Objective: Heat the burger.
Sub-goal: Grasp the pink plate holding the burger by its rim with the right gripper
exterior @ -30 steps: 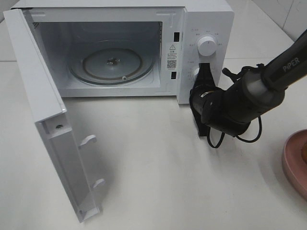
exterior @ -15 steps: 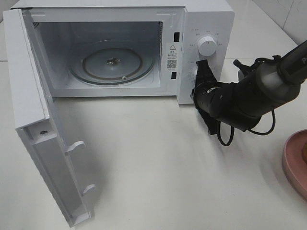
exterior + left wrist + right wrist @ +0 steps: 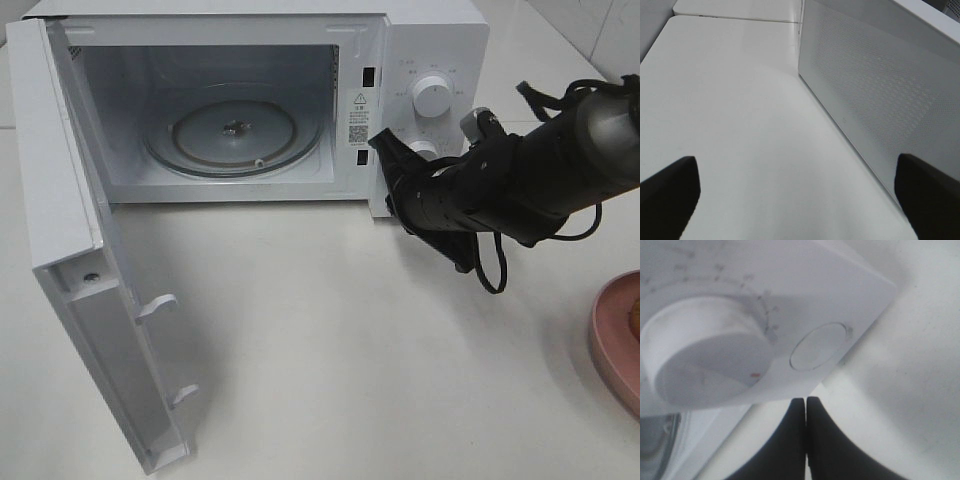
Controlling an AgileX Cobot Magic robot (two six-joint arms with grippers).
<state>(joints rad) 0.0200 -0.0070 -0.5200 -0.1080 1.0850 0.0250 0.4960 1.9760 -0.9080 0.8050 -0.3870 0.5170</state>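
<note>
The burger (image 3: pixel 635 322) is barely in shot: just a sliver of golden-brown at the far right edge of the high view, sitting on the pink plate (image 3: pixel 612 340), which is itself cut off by the frame. That puts it well away from the microwave (image 3: pixel 430 40), out on the right side of the table (image 3: pixel 330 350). Nothing is touching it.

Over to the right hand (image 3: pixel 806 405). Its two dark fingers are pressed together, with only a hairline seam between them and nothing held. The wrist view shows the tips right by the lower edge of the control panel. They are close to the round button (image 3: pixel 819 346) in the panel's corner, with the lower knob (image 3: pixel 700 355) just beside that. I cannot tell whether the tips are touching the panel. From the high view, the black arm reaches in from the right and lies across the front of the panel. It covers the lower part, and the upper knob (image 3: pixel 432 95) stays clear above it.

The microwave door (image 3: pixel 90 330) is swung wide open toward the left. The glass turntable (image 3: pixel 235 130) sits bare inside the cavity.

The left hand (image 3: pixel 795 160) is out of sight in the high view. Its own camera shows two dark fingers spread far apart with nothing in them. It hovers over bare table beside the perforated outer face of the door.
</note>
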